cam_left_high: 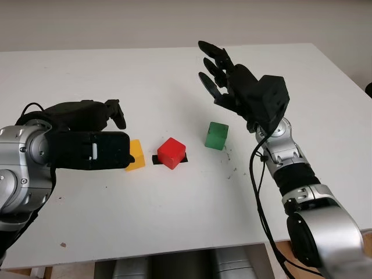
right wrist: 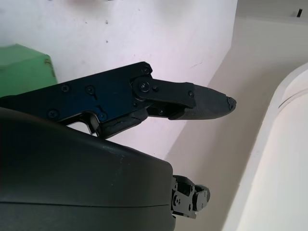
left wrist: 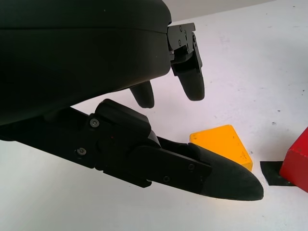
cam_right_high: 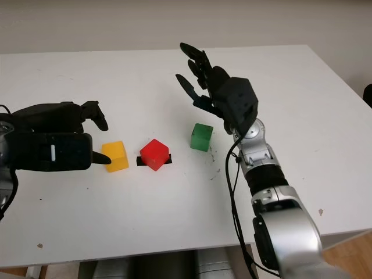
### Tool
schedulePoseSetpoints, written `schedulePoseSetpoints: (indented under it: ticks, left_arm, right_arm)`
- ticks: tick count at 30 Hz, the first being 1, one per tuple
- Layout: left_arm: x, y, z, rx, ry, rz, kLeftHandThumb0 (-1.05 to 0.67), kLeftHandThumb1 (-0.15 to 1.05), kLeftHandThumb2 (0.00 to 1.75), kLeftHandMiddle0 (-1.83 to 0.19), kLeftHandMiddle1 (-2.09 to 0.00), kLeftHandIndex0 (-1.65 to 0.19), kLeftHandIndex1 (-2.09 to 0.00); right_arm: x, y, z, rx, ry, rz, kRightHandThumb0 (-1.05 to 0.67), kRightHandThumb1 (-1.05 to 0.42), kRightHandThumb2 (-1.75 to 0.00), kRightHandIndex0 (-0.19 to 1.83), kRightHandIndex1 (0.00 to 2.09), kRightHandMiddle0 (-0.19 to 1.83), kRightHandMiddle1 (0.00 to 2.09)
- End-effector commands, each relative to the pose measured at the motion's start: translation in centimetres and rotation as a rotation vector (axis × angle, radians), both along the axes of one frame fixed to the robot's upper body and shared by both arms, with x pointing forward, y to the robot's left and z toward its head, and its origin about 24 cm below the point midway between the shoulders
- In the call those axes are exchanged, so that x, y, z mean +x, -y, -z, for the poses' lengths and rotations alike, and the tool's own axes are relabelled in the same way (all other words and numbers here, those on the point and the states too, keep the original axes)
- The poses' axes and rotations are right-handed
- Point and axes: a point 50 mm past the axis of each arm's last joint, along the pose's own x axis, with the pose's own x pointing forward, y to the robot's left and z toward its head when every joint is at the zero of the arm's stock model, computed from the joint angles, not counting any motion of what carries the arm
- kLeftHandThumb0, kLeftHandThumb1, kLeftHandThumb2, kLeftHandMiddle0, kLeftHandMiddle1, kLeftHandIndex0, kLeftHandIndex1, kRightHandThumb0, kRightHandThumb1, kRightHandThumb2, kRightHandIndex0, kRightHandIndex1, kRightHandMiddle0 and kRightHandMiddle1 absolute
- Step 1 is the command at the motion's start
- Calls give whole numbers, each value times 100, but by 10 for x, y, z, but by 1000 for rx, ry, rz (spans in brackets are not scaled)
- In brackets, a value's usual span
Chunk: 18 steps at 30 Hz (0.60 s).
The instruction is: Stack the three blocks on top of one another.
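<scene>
Closest in, the left robot hand (cam_left_high: 87,139) sits low over the white table (cam_left_high: 174,221), open and holding nothing, right beside the yellow block (cam_right_high: 115,156) with one finger (left wrist: 226,175) reaching across the block's near edge. Next along the row is the red block (cam_left_high: 172,152), tilted on a strip of black tape (cam_left_high: 157,159), then the green block (cam_left_high: 217,135). Farther back, the right robot hand (cam_left_high: 224,75) is raised above and behind green, open too.

Left hand (left wrist: 144,120): open, holding nothing, fingers (left wrist: 226,178) above white desk (left wrist: 250,62). Yellow block (left wrist: 221,144): on desk, just beyond one finger. Red block (left wrist: 297,159): beside it, on black tape (left wrist: 270,172).
</scene>
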Motion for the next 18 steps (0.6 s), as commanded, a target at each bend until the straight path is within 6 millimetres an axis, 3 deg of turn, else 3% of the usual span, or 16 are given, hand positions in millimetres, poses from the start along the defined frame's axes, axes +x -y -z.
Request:
schedulePoseSetpoints:
  ticks: [1,5,9,12,14,15,16,18]
  left_arm:
    - [-2,4,3,3,9,16,-102,105,14,19,-130,19,-108]
    - [-2,7,10,31,-14,32,-102,105,15,19,-125,19,-108]
    - [-3,9,17,39,-10,29,-98,105,10,-4,-40,19,-97]
    - [-3,9,20,51,-14,28,-97,105,10,-13,-22,18,-93]
    - [-2,10,22,72,-15,34,-98,105,11,-13,-26,17,-95]
    - [-2,10,23,82,-15,38,-98,105,12,-5,-46,18,-101]
    - [-2,10,24,92,-14,43,-99,105,14,9,-83,19,-109]
    - [-1,9,26,96,-13,49,-101,105,16,17,-117,19,-118]
  right_arm:
    - [-3,3,-3,33,8,10,-74,-105,-56,-12,1,-17,13]
    - [-14,14,3,98,29,42,-66,-105,-63,-10,3,-15,12]
    - [-21,21,8,129,25,82,-64,-105,-66,-10,4,-14,11]
    - [-25,24,11,139,19,98,-63,-105,-66,-10,4,-14,10]
    - [-27,25,13,130,16,107,-62,-105,-66,-10,4,-14,10]
    - [-28,26,14,129,14,110,-63,-105,-66,-10,4,-14,9]
    - [-29,27,15,135,11,115,-65,-105,-64,-11,4,-14,9]
    - [-30,27,16,138,10,123,-67,-105,-62,-10,4,-13,9]
